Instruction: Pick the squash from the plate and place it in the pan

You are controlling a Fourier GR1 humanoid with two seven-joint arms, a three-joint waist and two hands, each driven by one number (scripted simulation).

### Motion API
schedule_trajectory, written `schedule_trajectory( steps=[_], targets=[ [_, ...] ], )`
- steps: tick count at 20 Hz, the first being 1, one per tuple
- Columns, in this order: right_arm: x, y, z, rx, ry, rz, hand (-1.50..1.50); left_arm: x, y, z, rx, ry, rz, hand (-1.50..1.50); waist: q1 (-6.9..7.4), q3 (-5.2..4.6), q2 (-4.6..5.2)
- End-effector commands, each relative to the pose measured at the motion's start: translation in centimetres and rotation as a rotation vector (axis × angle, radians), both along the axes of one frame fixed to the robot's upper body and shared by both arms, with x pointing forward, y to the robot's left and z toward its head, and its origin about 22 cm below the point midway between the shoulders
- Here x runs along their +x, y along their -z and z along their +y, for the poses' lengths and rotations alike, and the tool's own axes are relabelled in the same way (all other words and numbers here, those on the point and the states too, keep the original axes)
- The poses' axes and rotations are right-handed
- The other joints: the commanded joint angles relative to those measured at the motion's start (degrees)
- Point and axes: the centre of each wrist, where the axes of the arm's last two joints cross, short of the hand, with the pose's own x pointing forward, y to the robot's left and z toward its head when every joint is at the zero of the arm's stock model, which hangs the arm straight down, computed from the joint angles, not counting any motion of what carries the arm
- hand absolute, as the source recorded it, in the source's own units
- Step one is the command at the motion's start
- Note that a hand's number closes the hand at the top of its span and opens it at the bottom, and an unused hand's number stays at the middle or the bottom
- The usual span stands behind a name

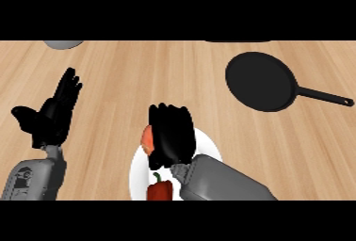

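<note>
Grey round thing (64, 44) was cut off at the far left of the counter (139, 75). Right hand (170, 134) hung over the plate (139, 169), hiding most of the squash (147, 138); grasping or not, cannot tell. Squash sat on the plate's left part, red pepper (160, 189) on its near part. Pan (261, 87) lay well apart, far right. Left hand (52, 115) rested released at left, fingers straight.
</note>
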Motion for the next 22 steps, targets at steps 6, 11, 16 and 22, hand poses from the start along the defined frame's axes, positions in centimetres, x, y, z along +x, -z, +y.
schedule_trajectory(
  steps=[6,11,16,22],
  targets=[
    [2.6,-4.6,-4.9,0.194,0.186,-0.215,1.5,-0.8,-0.3,1.3,0.007,0.018,-0.007,0.0,0.11,0.02,0.29],
    [5.5,-5.0,-8.9,0.415,0.264,-0.244,1.5,-0.1,-1.6,0.3,0.001,0.016,-0.02,0.0,0.44,0.07,0.5],
    [9.9,-4.2,-16.6,0.371,0.336,-0.256,1.5,-0.1,-1.1,-0.3,-0.009,0.011,0.002,0.0,0.68,0.05,0.6],
    [13.5,-1.8,-24.0,0.315,0.411,-0.281,1.5,-0.5,-1.0,-1.3,-0.009,0.008,-0.023,0.0,1.52,0.08,0.73]
  ],
)
